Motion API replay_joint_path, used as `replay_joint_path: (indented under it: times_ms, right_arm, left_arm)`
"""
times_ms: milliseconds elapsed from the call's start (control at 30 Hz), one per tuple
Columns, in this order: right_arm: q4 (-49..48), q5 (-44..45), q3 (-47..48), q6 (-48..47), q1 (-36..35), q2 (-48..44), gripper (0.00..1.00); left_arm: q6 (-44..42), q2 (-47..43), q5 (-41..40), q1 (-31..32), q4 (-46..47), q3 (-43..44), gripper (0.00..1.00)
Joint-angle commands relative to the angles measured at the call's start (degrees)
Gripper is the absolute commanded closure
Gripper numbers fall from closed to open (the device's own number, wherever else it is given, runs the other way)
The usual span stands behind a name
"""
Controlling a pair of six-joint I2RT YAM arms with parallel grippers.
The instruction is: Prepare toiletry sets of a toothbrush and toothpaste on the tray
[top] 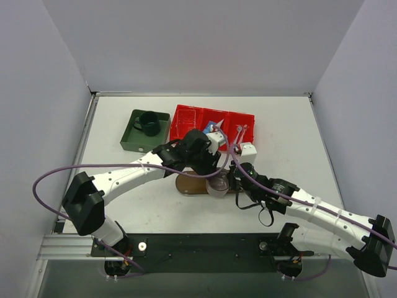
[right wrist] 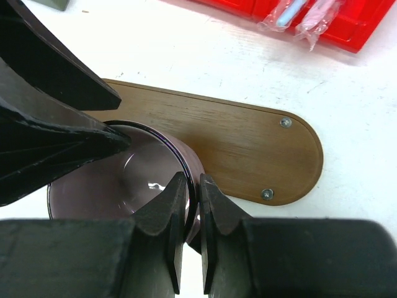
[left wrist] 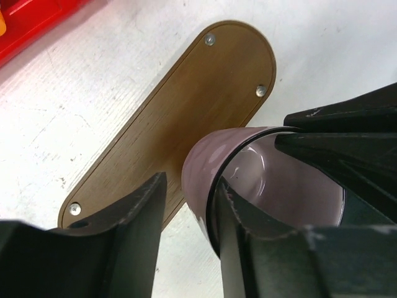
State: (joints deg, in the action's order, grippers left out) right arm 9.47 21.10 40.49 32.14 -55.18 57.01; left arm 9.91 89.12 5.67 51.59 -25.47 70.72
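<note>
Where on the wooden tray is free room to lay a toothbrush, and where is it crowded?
Bare wood runs on the tray from the pink mug to the end with two studs. The white table right of the red bin is bare too. Around the mug it is crowded: the left gripper and right gripper meet there.

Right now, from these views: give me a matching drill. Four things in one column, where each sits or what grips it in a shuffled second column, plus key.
Things:
1. pink mug
2. dark green mug
3. tray
4. wrapped toothbrushes

Place or state:
A. in the red bin
B. lying flat on the table
C. rim pinched by the right tool
D. inside the green box

Pairs: 1-C, 2-D, 3-B, 4-A.
</note>
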Motion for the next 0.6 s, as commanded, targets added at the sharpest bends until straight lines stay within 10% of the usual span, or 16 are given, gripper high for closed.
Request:
replay_joint_path:
  times_ms: [0,567]
  right_arm:
    - [1.0,3.4,-0.9,-2.2,2.7,-4.6,1.0]
    - [6.0,-7.6,-1.0,-13.9,14.6,-5.4,1.0]
  left_arm:
    - [1.6,-3.5,1.8,-2.4,3.4,-0.3,0.49]
    - [4.2,-8.9,10.2,-12.7,7.7,-3.0,0.21]
